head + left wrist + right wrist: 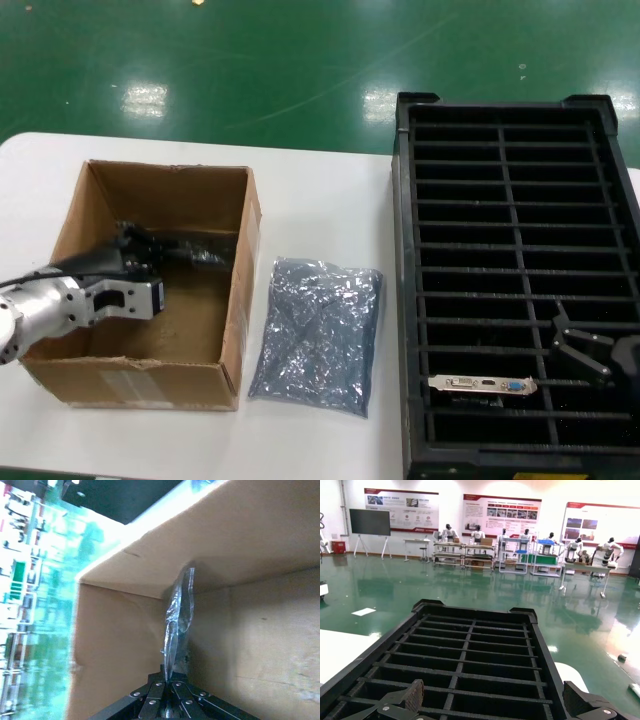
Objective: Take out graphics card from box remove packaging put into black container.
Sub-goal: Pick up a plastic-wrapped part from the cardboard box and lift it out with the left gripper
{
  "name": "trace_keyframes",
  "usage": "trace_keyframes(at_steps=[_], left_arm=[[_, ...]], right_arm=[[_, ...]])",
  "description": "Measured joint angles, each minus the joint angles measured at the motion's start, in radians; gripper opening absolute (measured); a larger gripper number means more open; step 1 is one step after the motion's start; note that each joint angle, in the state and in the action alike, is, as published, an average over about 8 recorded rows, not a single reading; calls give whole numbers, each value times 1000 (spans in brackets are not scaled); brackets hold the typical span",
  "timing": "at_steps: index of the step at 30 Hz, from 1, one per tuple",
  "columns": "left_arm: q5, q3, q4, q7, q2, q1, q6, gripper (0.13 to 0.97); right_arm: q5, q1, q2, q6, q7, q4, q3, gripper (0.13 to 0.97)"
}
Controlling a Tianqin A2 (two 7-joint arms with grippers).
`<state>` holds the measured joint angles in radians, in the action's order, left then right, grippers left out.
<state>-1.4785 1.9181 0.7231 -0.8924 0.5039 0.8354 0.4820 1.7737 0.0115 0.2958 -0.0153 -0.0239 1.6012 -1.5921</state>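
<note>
Graphics card (483,384) upright in black container (405,300), bracket crosswise, right gripper (590,352) spread, left gripper (185,252) pinching bag (177,622).

Bright overhead light; floor glare; left-wrist blur.

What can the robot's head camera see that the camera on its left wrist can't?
Only the head view shows the silver packaging lying flat on the white table beside the box, the graphics card standing in a near slot of the black container, and the right pincer open above that container.

Only the left wrist view shows, up close, a clear crinkly plastic bag pinched in the left pincer, standing up from it.

Both show the inside of the brown box with the left pincer reaching in.
</note>
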Motion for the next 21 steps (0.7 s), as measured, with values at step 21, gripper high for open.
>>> trace_keyframes(at_steps=[21], left_arm=[[-15, -178, 715, 177, 202, -356, -169, 140]], right_arm=[[0, 0, 0, 0, 0, 0, 0, 966]])
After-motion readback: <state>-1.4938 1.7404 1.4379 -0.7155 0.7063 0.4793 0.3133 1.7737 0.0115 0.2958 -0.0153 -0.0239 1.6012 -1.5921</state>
